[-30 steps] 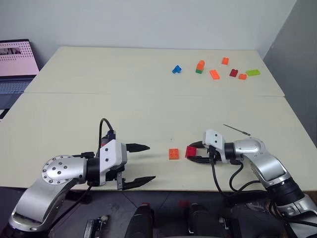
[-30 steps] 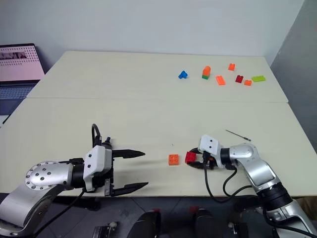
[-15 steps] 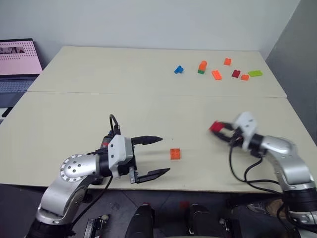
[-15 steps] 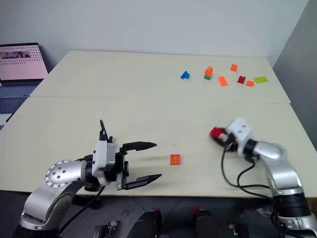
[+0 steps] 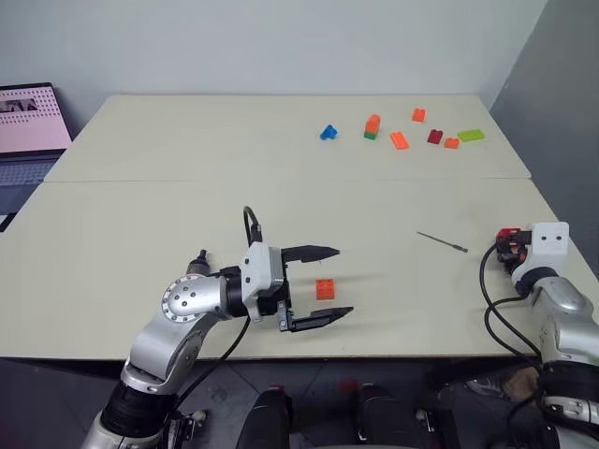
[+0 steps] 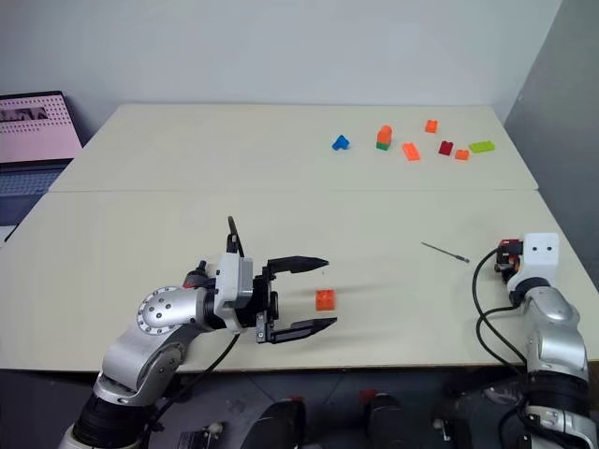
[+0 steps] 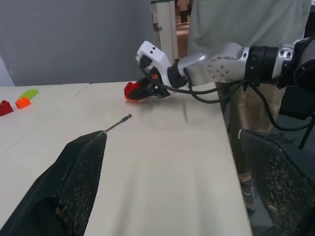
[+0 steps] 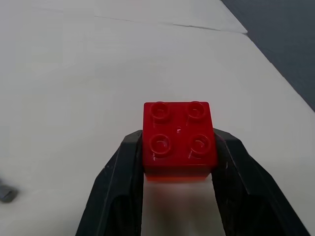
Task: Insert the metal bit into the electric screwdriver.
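Note:
The metal bit (image 5: 442, 242) is a thin dark rod lying flat on the table's right half, also in the left wrist view (image 7: 117, 123). The electric screwdriver lies on the table's left half, mostly hidden behind my left arm. My right gripper (image 5: 508, 246) is by the table's right edge, past the bit, shut on a red brick (image 8: 179, 137). My left gripper (image 5: 343, 281) hangs open near the front edge, pointing right, its fingers (image 7: 74, 187) spread wide. An orange brick (image 5: 325, 288) lies on the table between those fingers, untouched.
Several coloured bricks (image 5: 398, 138) are scattered at the far right of the table. A laptop (image 5: 28, 122) stands off the table's left side. A person (image 7: 236, 24) stands behind the right arm in the left wrist view.
My right gripper has swung from beside the orange brick out to the table's right edge, carrying the red brick. My left gripper has moved right, up to the orange brick.

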You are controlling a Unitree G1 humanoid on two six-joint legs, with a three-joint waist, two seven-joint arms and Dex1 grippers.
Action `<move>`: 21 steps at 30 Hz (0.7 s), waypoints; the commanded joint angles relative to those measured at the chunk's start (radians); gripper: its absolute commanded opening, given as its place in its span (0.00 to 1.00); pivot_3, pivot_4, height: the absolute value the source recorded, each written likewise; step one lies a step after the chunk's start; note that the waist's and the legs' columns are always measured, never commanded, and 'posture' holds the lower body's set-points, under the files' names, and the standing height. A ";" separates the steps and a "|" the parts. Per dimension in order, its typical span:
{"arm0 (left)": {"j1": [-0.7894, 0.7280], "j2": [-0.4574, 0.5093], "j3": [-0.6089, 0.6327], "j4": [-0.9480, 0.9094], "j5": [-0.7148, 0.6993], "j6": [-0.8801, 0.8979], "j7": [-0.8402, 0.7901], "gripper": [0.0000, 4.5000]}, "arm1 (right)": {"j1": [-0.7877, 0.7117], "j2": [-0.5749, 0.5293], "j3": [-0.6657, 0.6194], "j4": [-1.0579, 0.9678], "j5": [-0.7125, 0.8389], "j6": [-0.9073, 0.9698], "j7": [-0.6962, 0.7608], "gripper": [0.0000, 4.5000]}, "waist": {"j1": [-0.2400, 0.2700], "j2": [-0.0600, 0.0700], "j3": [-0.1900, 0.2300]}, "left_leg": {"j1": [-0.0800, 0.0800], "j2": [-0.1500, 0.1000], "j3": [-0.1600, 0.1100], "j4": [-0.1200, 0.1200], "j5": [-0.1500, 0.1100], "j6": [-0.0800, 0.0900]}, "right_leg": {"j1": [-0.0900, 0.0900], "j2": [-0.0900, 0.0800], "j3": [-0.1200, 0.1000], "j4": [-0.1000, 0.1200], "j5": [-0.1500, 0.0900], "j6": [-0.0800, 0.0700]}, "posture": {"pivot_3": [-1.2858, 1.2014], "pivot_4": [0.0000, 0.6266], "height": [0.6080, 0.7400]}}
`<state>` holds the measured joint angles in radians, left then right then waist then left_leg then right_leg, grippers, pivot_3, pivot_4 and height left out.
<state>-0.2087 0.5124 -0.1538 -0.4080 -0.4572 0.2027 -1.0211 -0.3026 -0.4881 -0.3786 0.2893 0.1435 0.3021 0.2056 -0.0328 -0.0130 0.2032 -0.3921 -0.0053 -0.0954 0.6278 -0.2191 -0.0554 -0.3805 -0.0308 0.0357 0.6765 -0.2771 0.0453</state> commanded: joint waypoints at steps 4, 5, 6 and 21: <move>0.003 0.030 0.009 -0.011 0.014 -0.023 -0.012 1.00 | -0.026 -0.006 -0.060 0.022 0.033 0.005 -0.066 0.62 | 0.000 0.000 0.000 | 0.000 0.000 0.003 0.000 0.000 0.000 | -0.001 0.001 0.003 0.000 0.000 0.001 | 0.52 0.24 1.00; 0.006 0.034 0.012 -0.013 0.014 -0.024 -0.011 1.00 | -0.024 -0.007 -0.067 0.020 0.038 0.001 -0.068 0.68 | 0.000 0.000 0.000 | 0.000 0.000 0.004 0.000 0.000 0.000 | -0.001 0.001 0.004 0.000 0.000 0.001 | 0.52 0.24 1.00; 0.011 0.039 0.018 -0.017 0.014 -0.021 -0.006 1.00 | -0.022 -0.010 -0.073 0.010 0.048 -0.001 -0.063 0.73 | 0.000 0.000 0.000 | 0.000 0.001 0.005 0.000 0.000 0.000 | -0.002 0.001 0.005 0.000 0.000 0.001 | 0.52 0.24 1.00; 0.172 0.344 0.250 -0.070 -0.022 0.064 -0.084 1.00 | 0.154 -0.319 0.310 -0.613 0.189 0.010 0.664 0.99 | -0.008 -0.001 0.001 | -0.001 0.014 0.010 0.000 0.000 0.000 | -0.007 0.008 0.008 0.002 -0.003 -0.005 | 0.52 0.24 1.00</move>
<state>-0.0528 0.8303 0.0624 -0.4435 -0.4732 0.2910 -1.0737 -0.1330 -0.7735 -0.1467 -0.2445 0.3072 0.2846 0.7551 -0.0409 -0.0141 0.2039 -0.3928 0.0097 -0.0853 0.6275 -0.2193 -0.0554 -0.3878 -0.0221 0.0436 0.6783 -0.2803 0.0402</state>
